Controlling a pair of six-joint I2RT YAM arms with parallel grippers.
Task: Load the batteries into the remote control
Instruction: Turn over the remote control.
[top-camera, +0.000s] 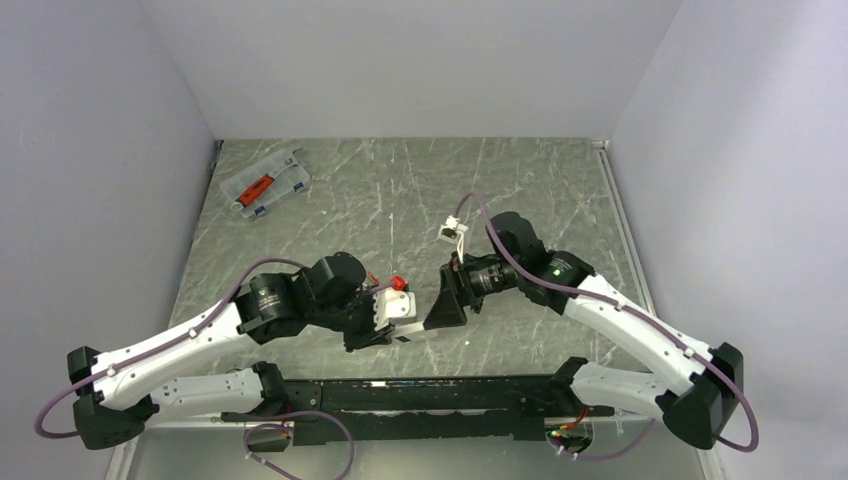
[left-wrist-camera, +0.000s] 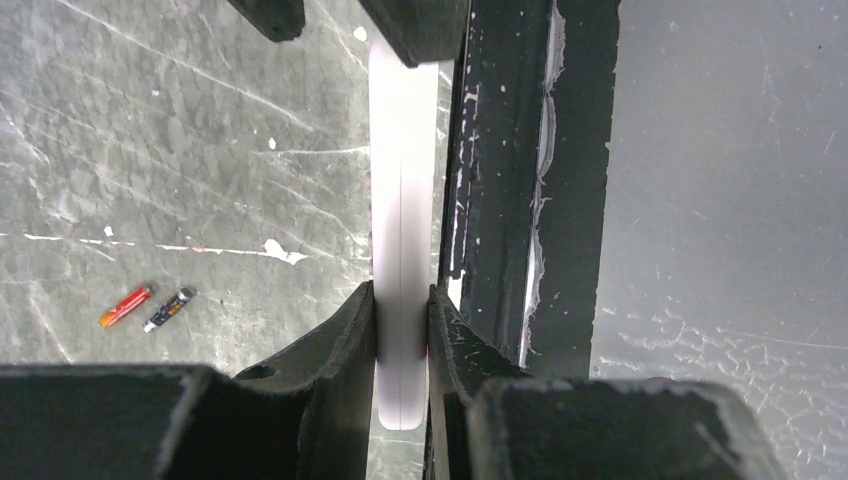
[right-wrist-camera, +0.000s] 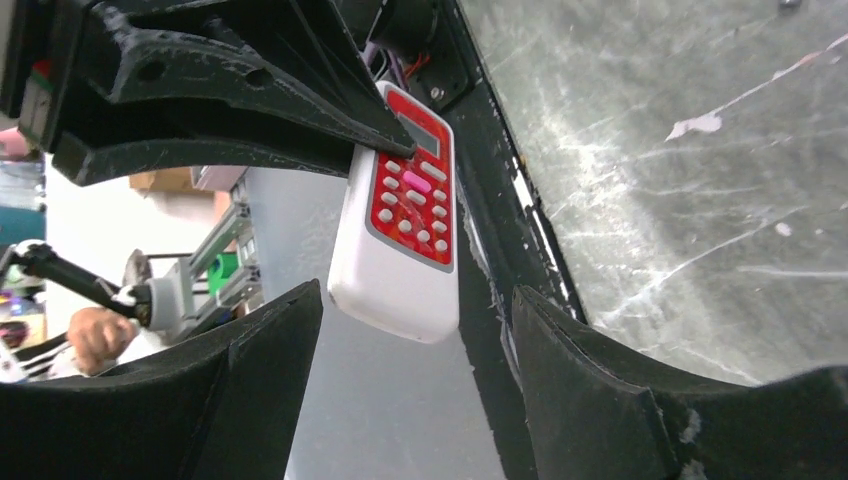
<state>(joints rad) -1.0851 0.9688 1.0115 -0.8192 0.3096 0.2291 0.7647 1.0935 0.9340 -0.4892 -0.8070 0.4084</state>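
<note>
My left gripper (top-camera: 388, 312) is shut on the remote control (top-camera: 402, 307) and holds it above the table's near edge. In the left wrist view the remote (left-wrist-camera: 402, 200) shows edge-on, a slim white slab pinched between the fingers of the left gripper (left-wrist-camera: 402, 305). In the right wrist view its face (right-wrist-camera: 408, 225) shows the red button panel and small screen. My right gripper (right-wrist-camera: 417, 292) is open, its jaws either side of the remote's near end without touching; it also shows in the top view (top-camera: 443, 303). Two batteries (left-wrist-camera: 147, 307) lie side by side on the table.
A clear plastic organiser case (top-camera: 265, 184) with a red tool lies at the far left. A black rail (top-camera: 420, 394) runs along the near table edge, just under the remote (left-wrist-camera: 520, 180). Grey walls enclose the table on three sides.
</note>
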